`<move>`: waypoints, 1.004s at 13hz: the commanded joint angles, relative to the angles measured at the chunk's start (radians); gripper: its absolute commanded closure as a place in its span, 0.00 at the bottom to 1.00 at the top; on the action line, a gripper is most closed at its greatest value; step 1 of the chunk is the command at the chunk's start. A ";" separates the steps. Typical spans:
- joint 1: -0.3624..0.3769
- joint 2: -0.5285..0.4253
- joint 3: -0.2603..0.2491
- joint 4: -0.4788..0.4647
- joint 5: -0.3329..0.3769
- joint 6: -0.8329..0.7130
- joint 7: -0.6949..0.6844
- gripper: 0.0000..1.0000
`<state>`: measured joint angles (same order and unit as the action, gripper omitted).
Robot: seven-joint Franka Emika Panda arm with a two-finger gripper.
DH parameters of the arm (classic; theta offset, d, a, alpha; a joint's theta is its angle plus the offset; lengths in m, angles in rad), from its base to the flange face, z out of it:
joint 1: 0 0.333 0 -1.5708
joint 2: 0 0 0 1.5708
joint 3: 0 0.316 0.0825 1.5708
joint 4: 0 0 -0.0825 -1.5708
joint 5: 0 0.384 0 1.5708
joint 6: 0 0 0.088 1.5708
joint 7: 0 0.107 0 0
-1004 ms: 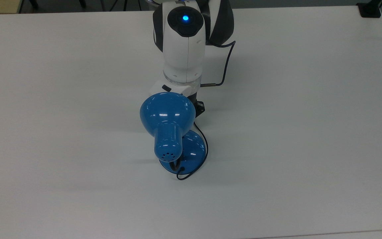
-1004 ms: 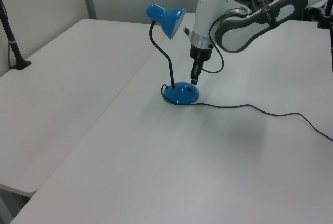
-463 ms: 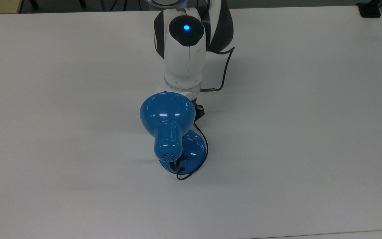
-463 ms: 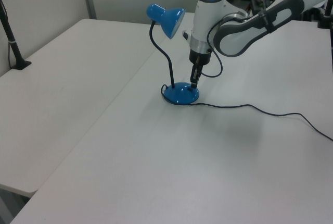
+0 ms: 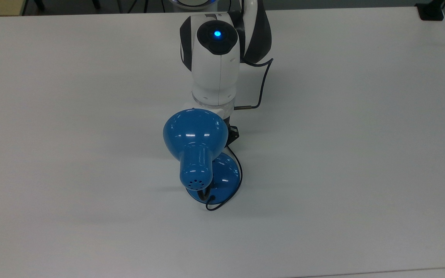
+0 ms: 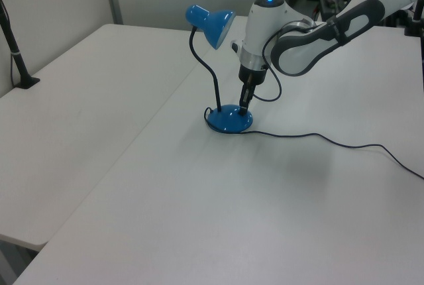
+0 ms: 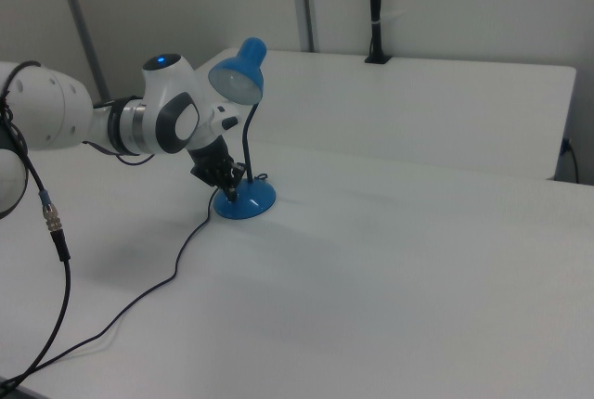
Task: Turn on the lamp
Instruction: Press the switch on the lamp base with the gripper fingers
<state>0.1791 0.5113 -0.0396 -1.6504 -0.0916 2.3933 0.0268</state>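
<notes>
I see the lamp standing on the white table with its round blue base directly under the gripper, whose tip sits down at the top of the base in the left view; I cannot tell whether it is actually pressing on it. In the right view the gripper comes down at a slant onto the edge of the base that is nearer the arm. The jaws are shut and have hold of nothing. The lamp's long axis runs upright: the black gooseneck rises from the far side of the base, away from the jaws, and curves over at the top. The dome shade sits above the jaws and points its open mouth towards the arm, tilted downward, while the vented neck points away from it. In the top view the shade covers the gripper, with the arm's wrist just beyond it towards the top view's upper edge. The thin black cord leaves the base just beside the jaws and trails off across the table to the left view's right.
</notes>
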 commanded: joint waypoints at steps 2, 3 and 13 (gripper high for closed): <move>0.011 -0.024 -0.011 0.001 -0.011 0.014 -0.001 1.00; 0.013 -0.022 -0.011 0.001 -0.011 0.015 -0.001 1.00; 0.013 0.016 -0.011 0.006 -0.023 0.032 0.001 1.00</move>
<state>0.1791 0.5186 -0.0396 -1.6352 -0.0936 2.3945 0.0268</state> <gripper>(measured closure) 0.991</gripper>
